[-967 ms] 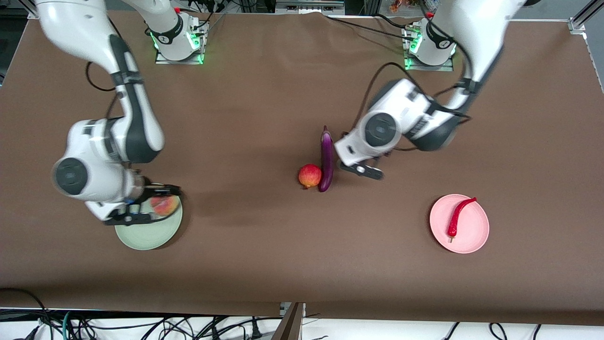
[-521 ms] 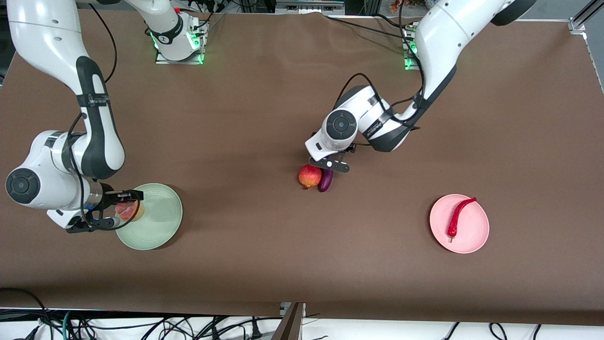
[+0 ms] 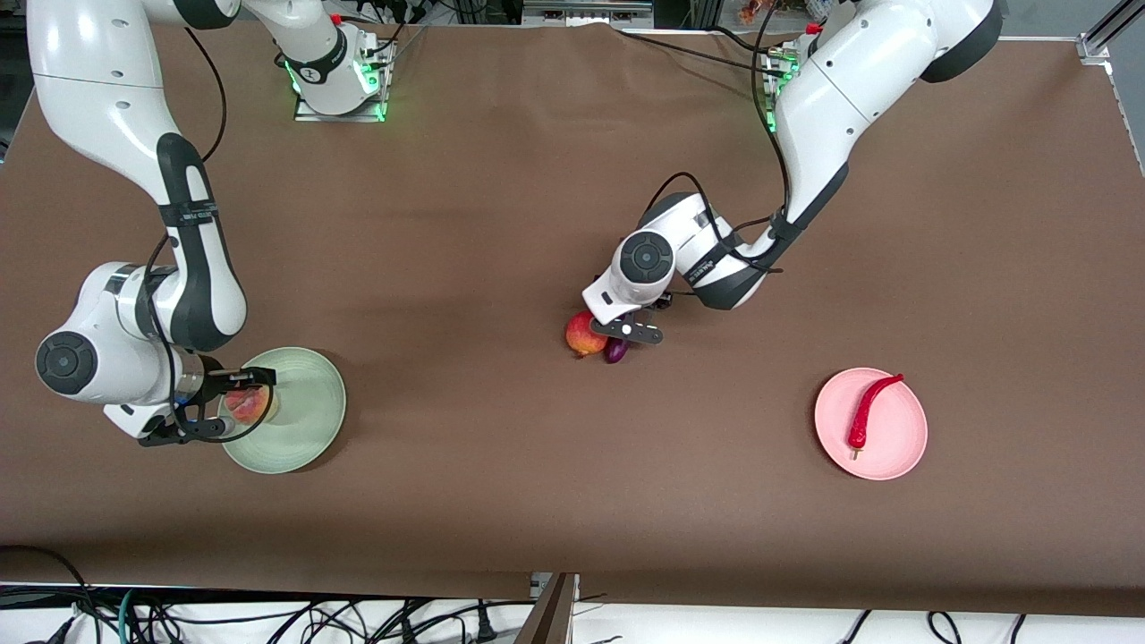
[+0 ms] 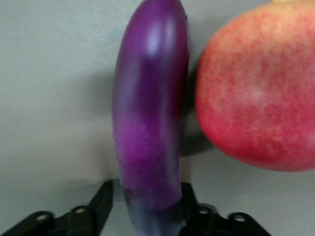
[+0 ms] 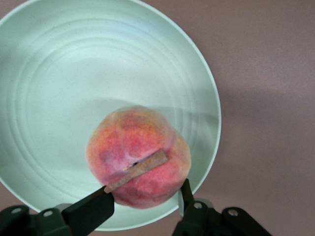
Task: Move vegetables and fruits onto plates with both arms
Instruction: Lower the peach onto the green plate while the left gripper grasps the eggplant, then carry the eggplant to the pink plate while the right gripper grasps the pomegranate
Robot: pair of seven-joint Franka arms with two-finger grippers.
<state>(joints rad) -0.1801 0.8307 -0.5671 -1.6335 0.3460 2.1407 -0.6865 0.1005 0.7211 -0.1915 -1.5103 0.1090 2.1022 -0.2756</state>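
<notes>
My right gripper (image 3: 224, 407) is shut on the orange-pink peach (image 3: 249, 404) and holds it low over the mint green plate (image 3: 300, 420), near the rim toward the right arm's end. In the right wrist view the peach (image 5: 138, 147) sits between the fingers of the right gripper (image 5: 147, 199) over the plate (image 5: 74, 64). My left gripper (image 3: 626, 333) is open, down over the purple eggplant (image 3: 615, 351), which lies beside the pomegranate (image 3: 583, 334). In the left wrist view the left gripper (image 4: 147, 201) straddles the eggplant (image 4: 150, 113) next to the pomegranate (image 4: 261, 88). The red chili (image 3: 869, 410) lies on the pink plate (image 3: 899, 447).
Brown cloth covers the table (image 3: 501, 465). The arm bases (image 3: 340, 72) stand along the edge farthest from the front camera. Cables hang below the nearest edge.
My right gripper carried the peach across the green plate toward the right arm's end. My left gripper moved from beside the eggplant to over it and came down, hiding most of it.
</notes>
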